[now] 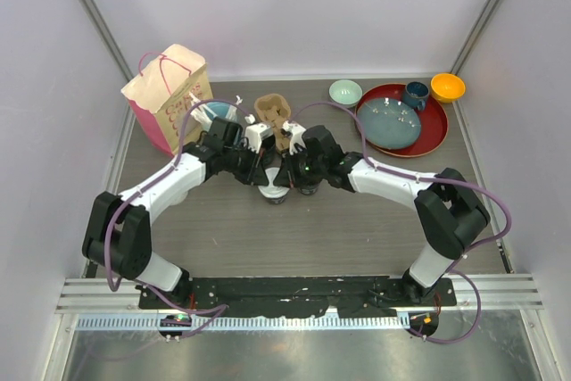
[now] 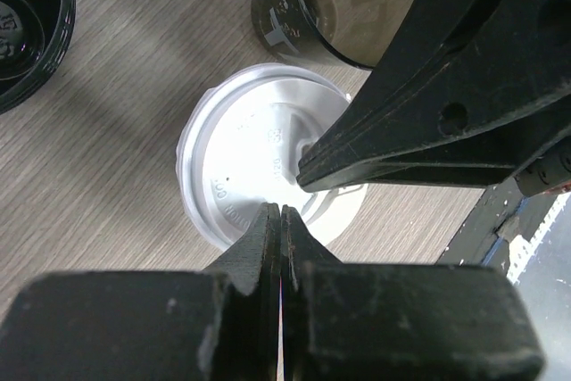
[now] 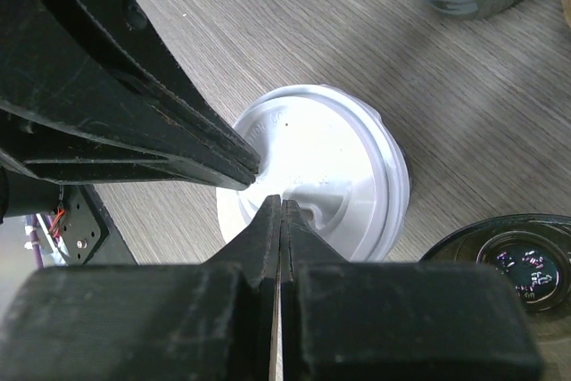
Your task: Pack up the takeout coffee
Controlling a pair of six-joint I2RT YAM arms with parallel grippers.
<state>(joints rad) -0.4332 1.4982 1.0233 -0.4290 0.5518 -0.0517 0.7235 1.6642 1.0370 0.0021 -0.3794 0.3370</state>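
Observation:
One takeout coffee cup shows mostly its round white sip lid (image 2: 254, 153), also the white lid (image 3: 343, 162) in the right wrist view; the black cup under it is partly hidden. My left gripper (image 2: 281, 211) is shut, its tips resting on the near edge of that lid. My right gripper (image 3: 282, 202) is shut too, its tips on the same lid from the opposite side. The two pairs of tips almost meet over the lid. From above, both arms converge over this cup (image 1: 271, 194) at the table's middle. An open black cup (image 2: 330, 6) without a lid stands just beyond.
Another dark round cup (image 3: 513, 265) stands close at the right. At the back left are a paper bag (image 1: 168, 94), a light-blue utensil cup (image 1: 219, 113) and a cardboard cup carrier (image 1: 272, 113). A red tray (image 1: 433, 136) with plate and mug, plus two bowls, sits back right.

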